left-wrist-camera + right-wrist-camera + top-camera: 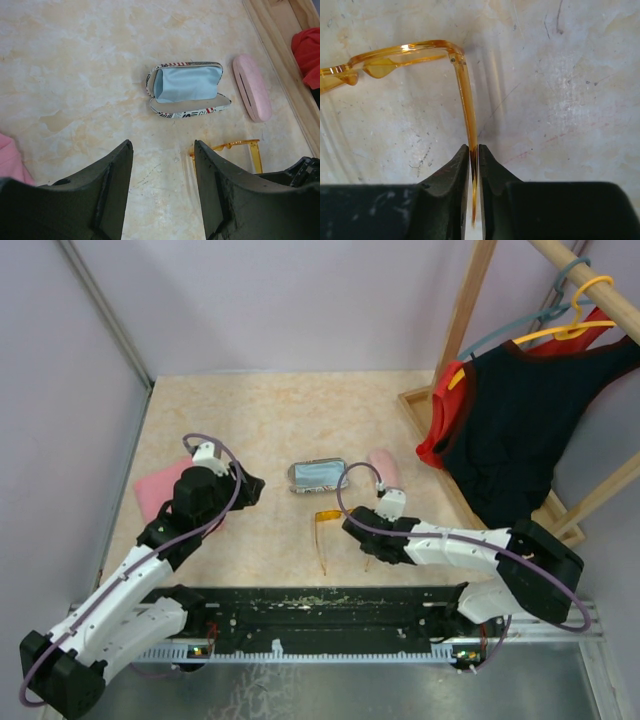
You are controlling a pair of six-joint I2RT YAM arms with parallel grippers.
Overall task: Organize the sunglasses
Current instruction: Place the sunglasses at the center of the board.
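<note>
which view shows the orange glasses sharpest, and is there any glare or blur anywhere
right wrist view: sharpest, orange sunglasses crisp with a white glint on the frame's top edge, right claw dark; left wrist view: printed case in focus, left claw dark and slightly soft; top external view: even light, faint shadows, glasses tiny

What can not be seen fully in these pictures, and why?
- Orange translucent sunglasses: top view, right fingers cover one side; right wrist view, left edge cuts the frame.
- Pink cloth: top view, left arm covers most.
- Grip on the temple: right wrist view, gap too small.
</note>
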